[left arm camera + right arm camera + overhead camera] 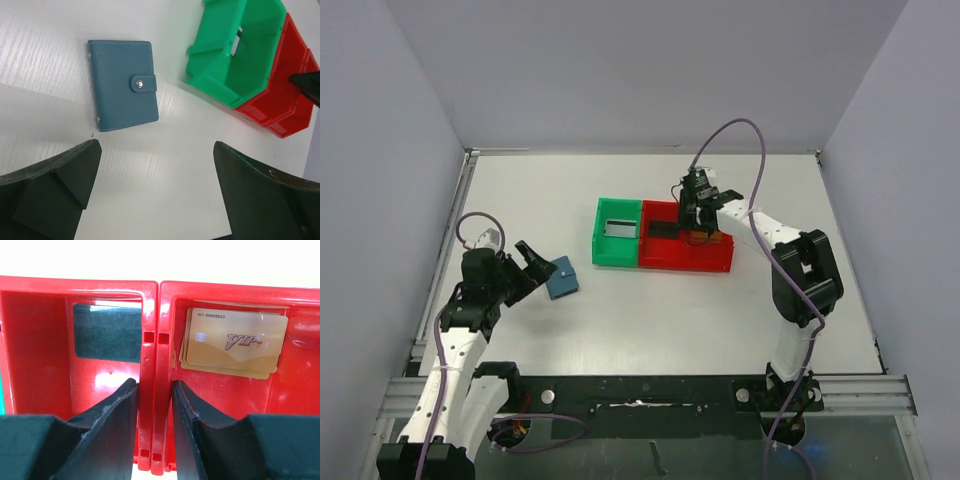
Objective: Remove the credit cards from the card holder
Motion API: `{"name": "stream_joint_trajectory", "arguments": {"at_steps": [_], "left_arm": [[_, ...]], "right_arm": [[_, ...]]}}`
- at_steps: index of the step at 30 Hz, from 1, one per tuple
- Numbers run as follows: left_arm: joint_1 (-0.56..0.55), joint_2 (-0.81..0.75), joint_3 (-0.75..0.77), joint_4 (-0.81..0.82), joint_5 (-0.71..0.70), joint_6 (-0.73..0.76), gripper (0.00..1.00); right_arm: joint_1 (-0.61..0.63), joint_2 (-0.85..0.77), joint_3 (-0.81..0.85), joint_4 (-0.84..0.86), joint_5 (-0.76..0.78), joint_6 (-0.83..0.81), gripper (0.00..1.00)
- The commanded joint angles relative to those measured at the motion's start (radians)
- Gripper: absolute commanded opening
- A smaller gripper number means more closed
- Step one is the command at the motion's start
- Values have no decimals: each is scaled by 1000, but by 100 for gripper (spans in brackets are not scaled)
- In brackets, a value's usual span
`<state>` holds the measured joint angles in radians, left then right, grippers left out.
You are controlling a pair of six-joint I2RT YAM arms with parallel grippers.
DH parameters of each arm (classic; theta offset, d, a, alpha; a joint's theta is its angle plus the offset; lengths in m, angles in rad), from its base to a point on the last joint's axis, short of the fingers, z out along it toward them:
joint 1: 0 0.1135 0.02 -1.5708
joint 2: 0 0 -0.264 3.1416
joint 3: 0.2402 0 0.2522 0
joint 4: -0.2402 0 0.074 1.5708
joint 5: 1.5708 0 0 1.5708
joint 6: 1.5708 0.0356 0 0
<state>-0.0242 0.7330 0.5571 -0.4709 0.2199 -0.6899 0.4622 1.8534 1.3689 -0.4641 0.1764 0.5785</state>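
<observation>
White table (740, 300), smooth and matte, stands between plain grey walls (620, 70). Over its left near part the left gripper (157, 190) hangs with its jaws spread as wide as they go, holding nothing. Just beyond it the card holder (122, 85) lies flat on the table. It is closed: blue leather-like skin, stitched edges, a strap (143, 83) snapped shut with a metal stud. Its long sides run away from that gripper, and the strap is on the side toward the glossy green bin (235, 60).

The right gripper (155, 390) is down in the two red bins (40, 350). Its dark fingers (112, 410) are drawn in against the double wall (155, 330) where the bins meet, one pad on each side. A dark card (107, 332) lies in the left bin and gold cards (232, 342) marked VIP in the right, long edges running left to right.
</observation>
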Motion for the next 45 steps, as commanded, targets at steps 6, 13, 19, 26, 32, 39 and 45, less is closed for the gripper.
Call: {"name": "stream_joint_trajectory", "arguments": {"at_steps": [6, 13, 19, 26, 32, 39, 45], "left_arm": [[6, 141, -20, 214, -78, -52, 98], [6, 250, -16, 245, -115, -50, 98], [6, 308, -25, 293, -111, -56, 98], [6, 424, -5, 344, -110, -47, 96], [4, 556, 61, 339, -103, -26, 83], [-19, 644, 94, 329, -85, 19, 64], [-94, 654, 83, 303, -125, 27, 39]], "right_arm": [[-30, 86, 172, 27, -101, -262, 23], [-43, 104, 200, -6, -121, -259, 25], [-48, 100, 193, -41, -107, -145, 28], [-56, 72, 178, -44, -108, -78, 31], [-65, 24, 175, -51, -136, -69, 45], [-82, -73, 149, -50, -184, -71, 61], [-84, -181, 101, -60, -200, -37, 63]]}}
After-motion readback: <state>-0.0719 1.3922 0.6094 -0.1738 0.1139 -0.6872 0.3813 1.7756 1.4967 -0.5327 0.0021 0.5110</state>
